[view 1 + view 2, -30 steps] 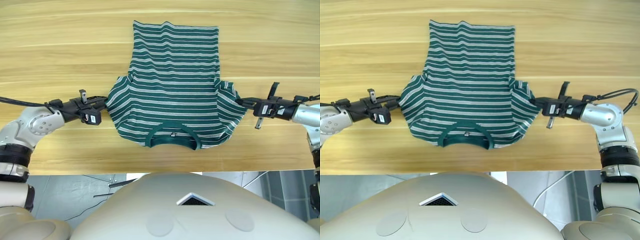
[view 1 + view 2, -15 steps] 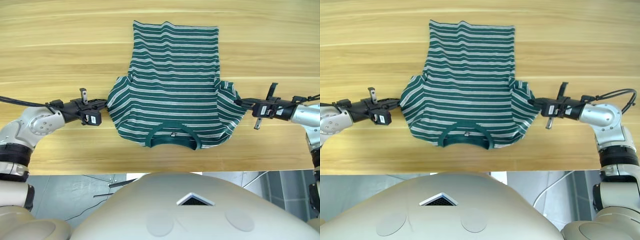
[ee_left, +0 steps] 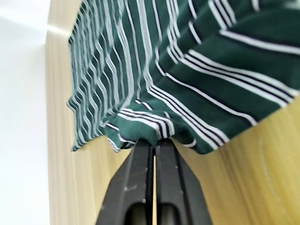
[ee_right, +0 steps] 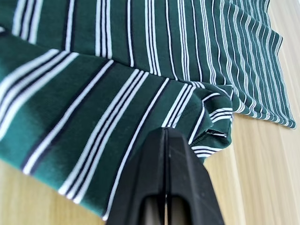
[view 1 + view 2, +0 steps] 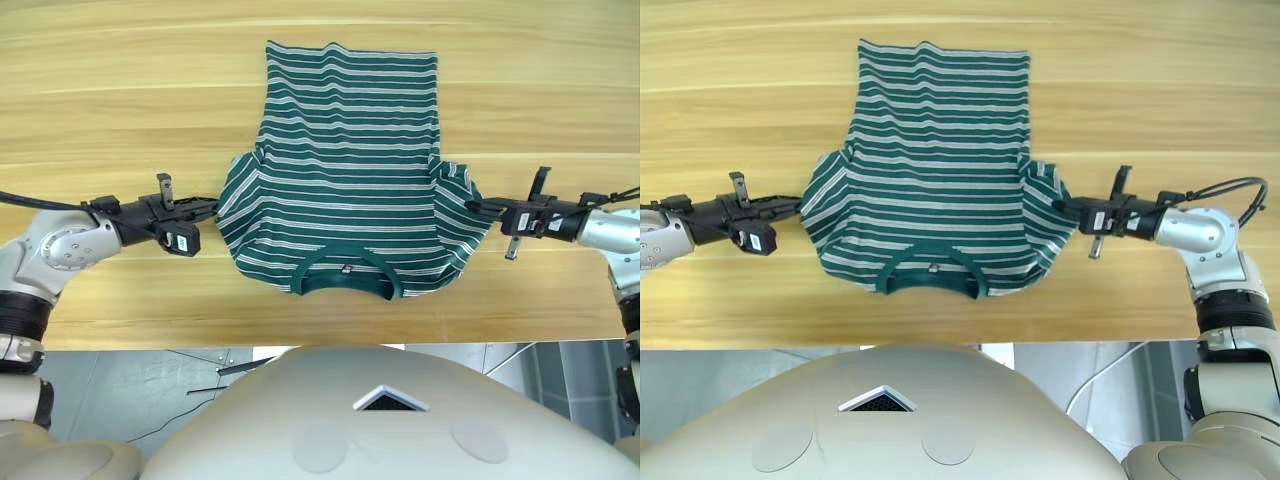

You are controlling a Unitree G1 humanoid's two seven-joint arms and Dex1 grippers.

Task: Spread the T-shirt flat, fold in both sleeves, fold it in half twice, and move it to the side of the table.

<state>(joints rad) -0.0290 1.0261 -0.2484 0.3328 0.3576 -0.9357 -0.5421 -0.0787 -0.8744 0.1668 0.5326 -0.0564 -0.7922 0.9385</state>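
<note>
Table (image 5: pixel 120 80): light wood top, grain in long bands running side to side, soft even light across it. Table's near edge straight. Below near edge: grey floor (image 5: pixel 130 375), smooth, faintly mottled. Thin dark line (image 5: pixel 240 367) on floor under table's left half. Pale cable (image 5: pixel 1095 388) curving over floor under table's right half. Past one table edge: plain white area (image 3: pixel 21 117), what it is unclear.

One T-shirt (image 5: pixel 345 180), one table (image 5: pixel 120 60) — one left end effector (image 5: pixel 213 207), one right end effector (image 5: pixel 469 207)
</note>
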